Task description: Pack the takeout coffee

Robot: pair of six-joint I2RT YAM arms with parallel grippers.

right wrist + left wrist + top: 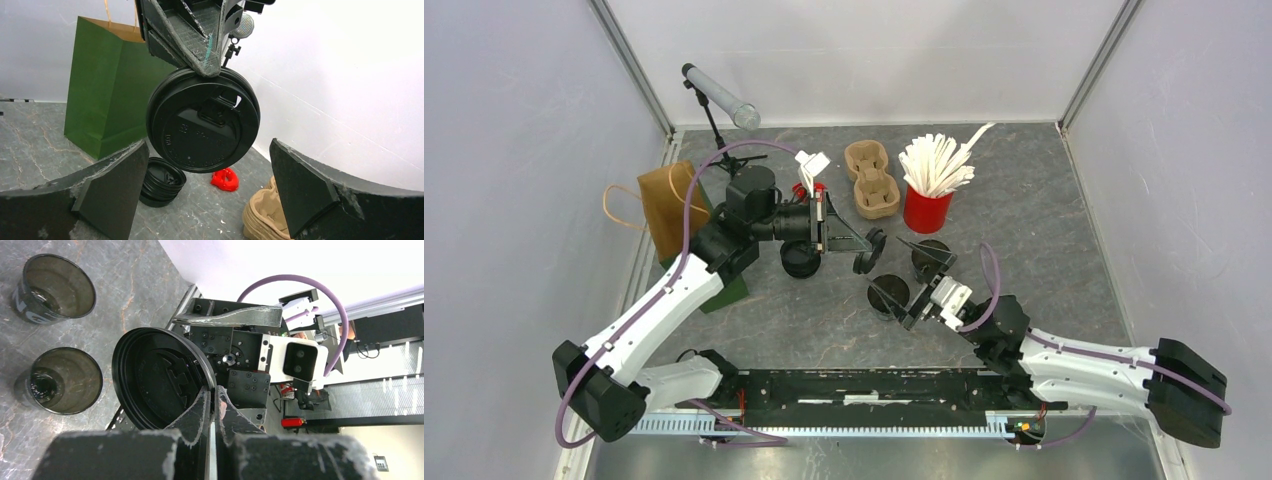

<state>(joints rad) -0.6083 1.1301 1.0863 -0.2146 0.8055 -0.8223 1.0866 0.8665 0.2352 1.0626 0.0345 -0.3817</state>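
Lid (870, 252), edge-on from above, hangs over the table (1044, 230), nipped at its rim by the left gripper (861, 243), while the right gripper (911, 275) stands spread near two open cups (931, 258). Left wrist view shows jaws pressed onto plastic that looks thin, light and probably slippery, best taken at the stiffer rim. Right wrist view frames it between wide jaws; the pinch's depth is hidden.

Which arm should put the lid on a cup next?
Probably right: the left pincer is shut on the black lid, near the two open cups. The right pincer is open, holding nothing yet, poised to take the lid.
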